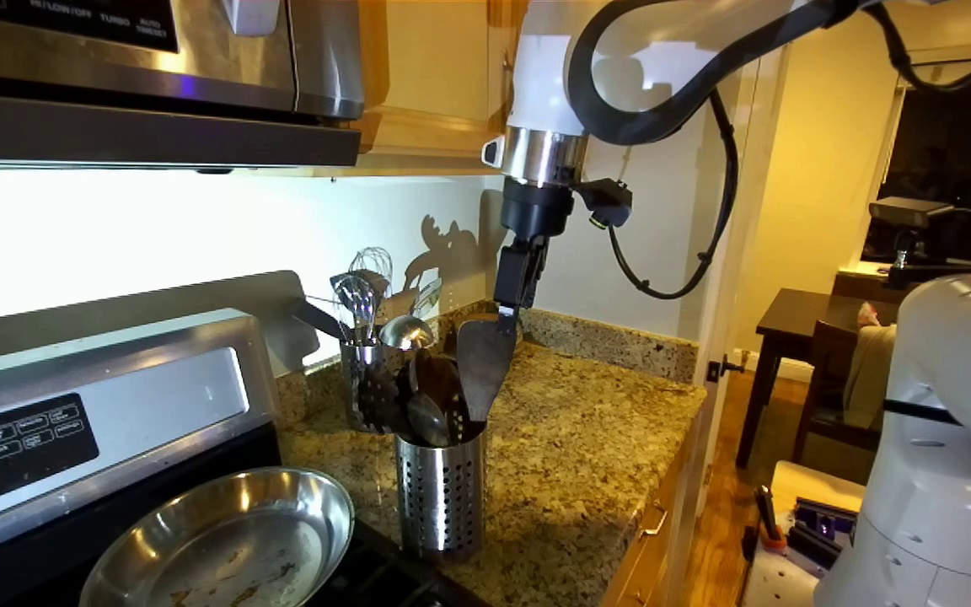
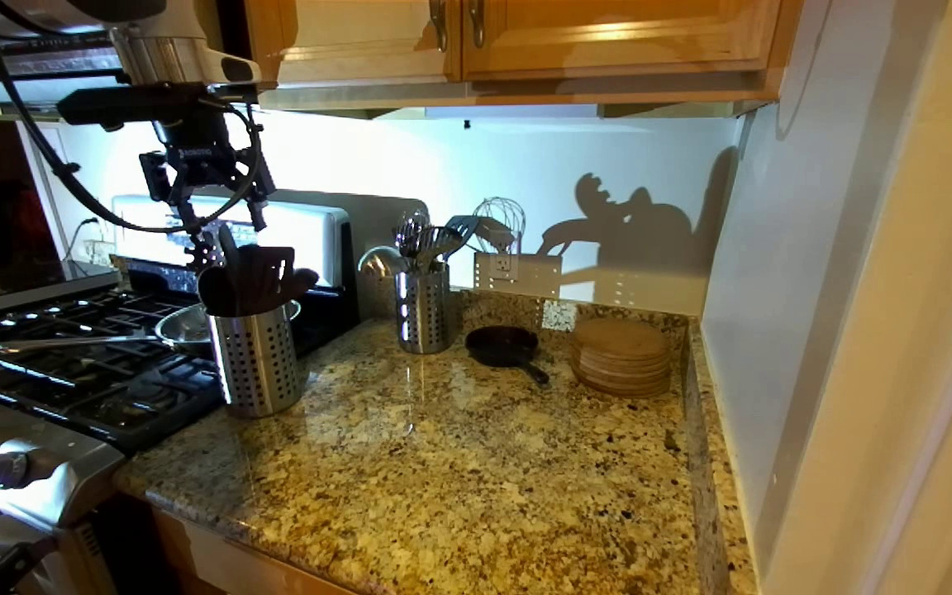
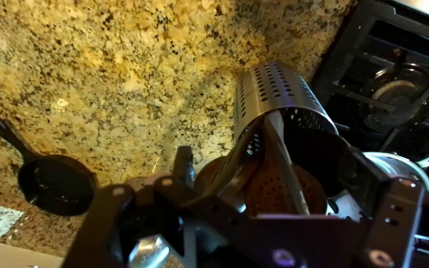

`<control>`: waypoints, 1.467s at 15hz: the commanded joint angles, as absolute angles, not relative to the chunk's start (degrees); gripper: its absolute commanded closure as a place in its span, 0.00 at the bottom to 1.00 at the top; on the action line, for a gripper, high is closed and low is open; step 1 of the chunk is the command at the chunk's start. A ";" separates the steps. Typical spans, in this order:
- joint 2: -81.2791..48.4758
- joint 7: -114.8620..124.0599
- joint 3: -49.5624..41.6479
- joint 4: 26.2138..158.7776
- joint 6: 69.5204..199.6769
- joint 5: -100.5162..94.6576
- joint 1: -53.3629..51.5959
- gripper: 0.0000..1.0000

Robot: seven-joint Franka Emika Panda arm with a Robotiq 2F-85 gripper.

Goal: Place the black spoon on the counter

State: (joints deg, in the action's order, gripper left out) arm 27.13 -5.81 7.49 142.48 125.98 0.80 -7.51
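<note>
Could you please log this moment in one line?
gripper: open; position: above nearer steel holder; black spoon: not seen on counter

Wrist view looks down; all share counter (image 2: 459,471).

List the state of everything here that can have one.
Robotiq gripper: open
Front utensil holder: upright, loaded
Rear utensil holder: upright, loaded
Black spatula: standing head-up
Cast-iron skillet: right side up on granite counter
Stainless frying pan: right side up, stained
Round brown discs: stacked
Upper cabinet doors: closed
</note>
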 commanded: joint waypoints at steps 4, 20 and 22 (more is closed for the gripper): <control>23.74 -12.63 5.68 141.41 128.94 4.69 -11.40 0.00; 19.52 -19.50 5.64 140.50 131.95 4.72 -11.59 0.95; 19.63 -19.49 5.61 140.61 132.01 4.70 -11.58 0.95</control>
